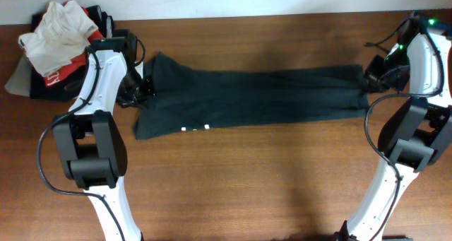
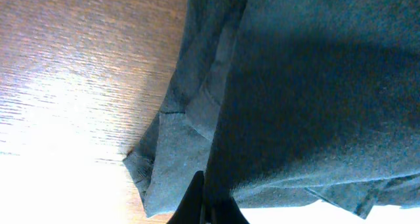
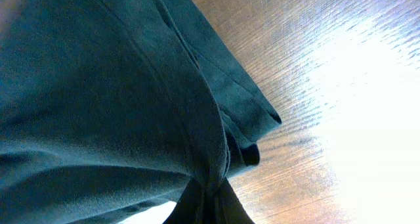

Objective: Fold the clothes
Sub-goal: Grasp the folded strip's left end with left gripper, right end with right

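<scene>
Nearest, in front of the T-shirt (image 1: 268, 96), there was only the brown wooden table (image 1: 247, 191). The charcoal T-shirt lay on it as a long folded band, stretched from side to side. A few white letters (image 1: 194, 128) showed at its front edge, close to the end on the left arm's side. The left gripper (image 1: 145, 91) was fully closed and pinched the cloth at that end. The right gripper (image 1: 369, 80) was also fully closed, and it pinched the cloth at the opposite end. Behind the T-shirt's left end, a white garment (image 1: 60, 29) lay on top of a red garment (image 1: 67, 71) in a pile.
</scene>
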Controlling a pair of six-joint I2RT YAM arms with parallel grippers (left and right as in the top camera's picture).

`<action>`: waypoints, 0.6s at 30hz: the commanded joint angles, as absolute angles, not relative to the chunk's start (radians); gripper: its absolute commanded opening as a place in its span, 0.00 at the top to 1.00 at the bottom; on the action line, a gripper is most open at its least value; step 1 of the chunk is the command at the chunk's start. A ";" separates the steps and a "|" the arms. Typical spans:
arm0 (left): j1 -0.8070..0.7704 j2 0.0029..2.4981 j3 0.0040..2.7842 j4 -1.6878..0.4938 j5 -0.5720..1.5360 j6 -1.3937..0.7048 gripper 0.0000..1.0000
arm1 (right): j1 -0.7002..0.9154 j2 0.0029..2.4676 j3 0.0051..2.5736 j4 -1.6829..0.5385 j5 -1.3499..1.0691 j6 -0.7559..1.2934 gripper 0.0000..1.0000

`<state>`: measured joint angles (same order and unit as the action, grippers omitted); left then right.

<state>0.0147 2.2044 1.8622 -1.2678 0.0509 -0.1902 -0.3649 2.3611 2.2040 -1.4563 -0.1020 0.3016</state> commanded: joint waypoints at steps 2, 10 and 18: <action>0.023 2.198 1.804 -1.280 0.036 -0.186 0.99 | -0.367 2.347 2.141 -1.436 -0.043 0.294 0.96; 0.023 2.198 1.769 -1.319 -0.024 -0.186 0.99 | -0.376 2.347 2.141 -1.433 0.014 0.292 0.96; 0.023 2.198 1.771 -1.330 -0.027 -0.185 0.76 | -0.381 2.347 2.144 -1.447 0.013 0.292 0.45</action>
<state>0.0147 2.2044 1.7771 -1.3212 -0.0048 -0.1898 -0.3679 2.3611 2.1464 -1.4406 -0.0116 0.2890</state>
